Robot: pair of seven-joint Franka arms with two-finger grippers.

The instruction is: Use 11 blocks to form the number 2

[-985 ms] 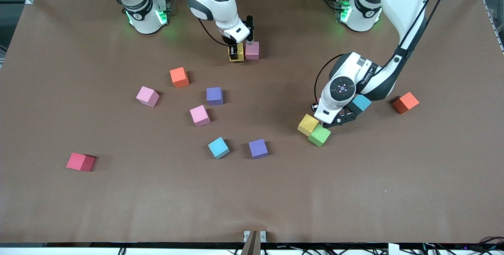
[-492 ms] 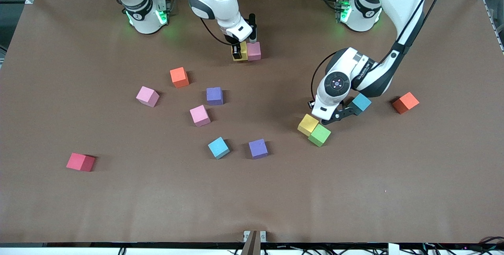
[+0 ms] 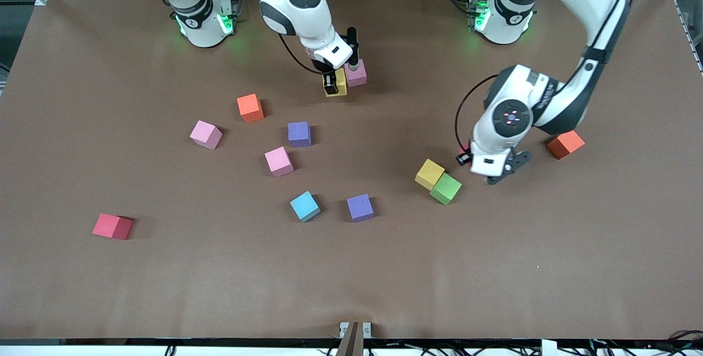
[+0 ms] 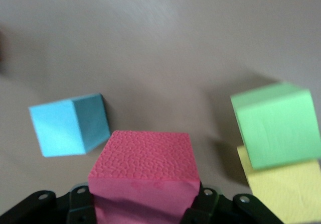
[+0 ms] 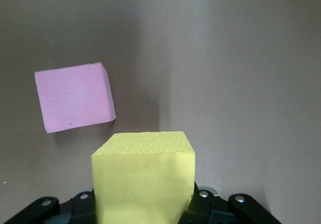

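Observation:
My right gripper [image 3: 333, 84] [image 5: 143, 204] is shut on a yellow block [image 3: 337, 82] [image 5: 144, 176], close beside a pink block [image 3: 356, 73] [image 5: 74, 97] that lies on the table near the robots' bases. My left gripper [image 3: 502, 172] [image 4: 145, 209] is shut on a red block [image 4: 143, 171] and hangs over the table beside a touching yellow block [image 3: 429, 173] [image 4: 286, 191] and green block [image 3: 445, 188] [image 4: 276, 123]. A light blue block [image 4: 67, 126] lies under that hand and is hidden in the front view. No number 2 shows.
Loose on the table lie two pink blocks [image 3: 206, 134] [image 3: 279, 161], two purple blocks [image 3: 299, 134] [image 3: 360, 207], a light blue block [image 3: 305, 206] and a red block [image 3: 112, 226]. Two orange cubes [image 3: 250, 107] [image 3: 565, 143] lie apart.
My left arm swung toward its own end of the table, away from the yellow and green pair, and now covers the light blue block. My right gripper shifted the yellow block slightly beside the pink one.

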